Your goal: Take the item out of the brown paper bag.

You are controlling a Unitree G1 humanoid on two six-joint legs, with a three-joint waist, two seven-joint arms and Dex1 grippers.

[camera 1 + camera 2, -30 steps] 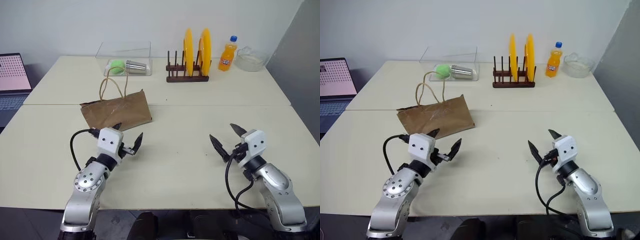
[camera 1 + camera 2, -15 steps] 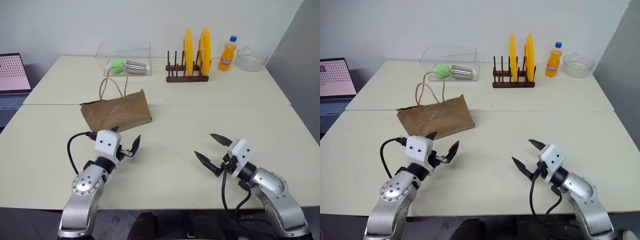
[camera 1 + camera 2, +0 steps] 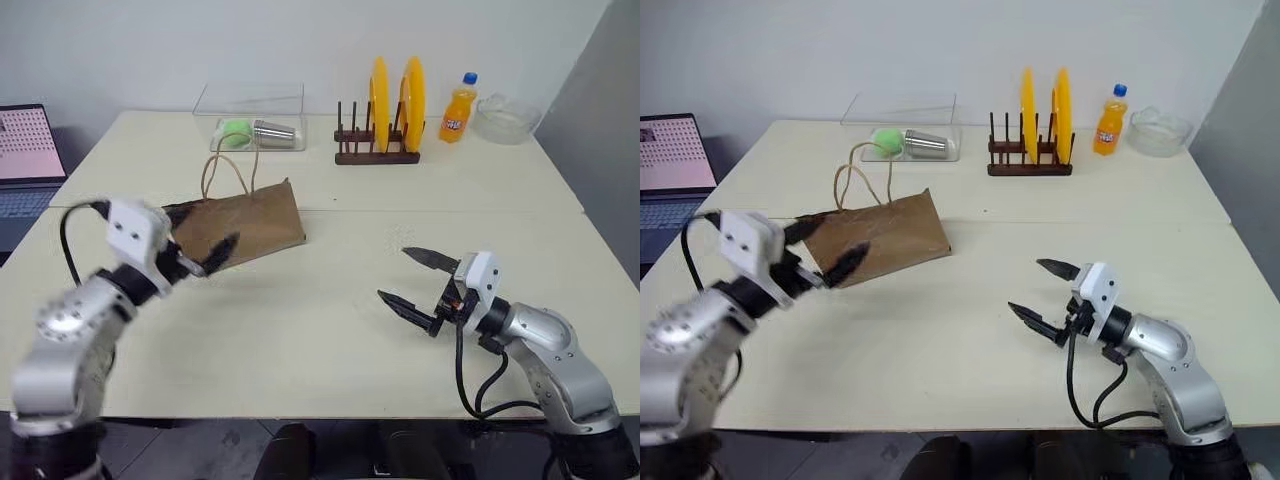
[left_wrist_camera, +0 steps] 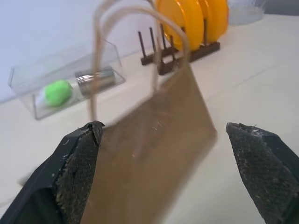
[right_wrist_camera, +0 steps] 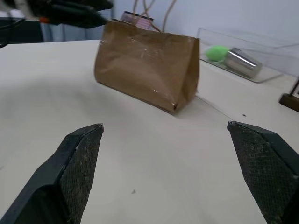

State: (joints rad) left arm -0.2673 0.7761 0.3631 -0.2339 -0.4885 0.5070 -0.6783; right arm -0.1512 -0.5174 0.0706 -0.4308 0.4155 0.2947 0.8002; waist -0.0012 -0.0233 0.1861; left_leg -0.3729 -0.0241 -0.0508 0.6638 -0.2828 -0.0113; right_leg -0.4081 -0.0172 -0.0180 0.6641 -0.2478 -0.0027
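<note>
While both arms hang above the tabletop point(image 3: 330, 340), the scene reads as follows.

Brown paper bag: the brown paper bag point(image 3: 250, 220) stands upright on the left half of the tabletop, about midway between the near edge and the far edge; its two cord handles point(image 3: 225, 170) rise up from its top.

Item: I cannot see the item; the bag's inside is hidden in every view.

Left tool: the left tool point(image 3: 198, 243) is released, its two black fingers spread wide. It is just in front of the bag's left end, and I cannot tell if one fingertip touches the paper. In the left wrist view the bag point(image 4: 154, 154) fills the gap between the fingers.

Right tool: the right tool point(image 3: 1035, 290) is also released, fingers wide apart, grasping nothing. It is over the right half of the tabletop, nearer the near edge, well apart from the bag, and it points toward the bag point(image 5: 145, 65).

Far edge: a clear box point(image 3: 250, 115) with a green ball point(image 3: 233, 130) and a metal cup point(image 3: 273, 132) inside, then a dark rack point(image 3: 375, 150) with two yellow plates point(image 3: 393, 92), an orange soda bottle point(image 3: 457, 108) and a glass bowl point(image 3: 505, 118) near the far right corner.

Beside the left edge: a laptop point(image 3: 25, 150).
</note>
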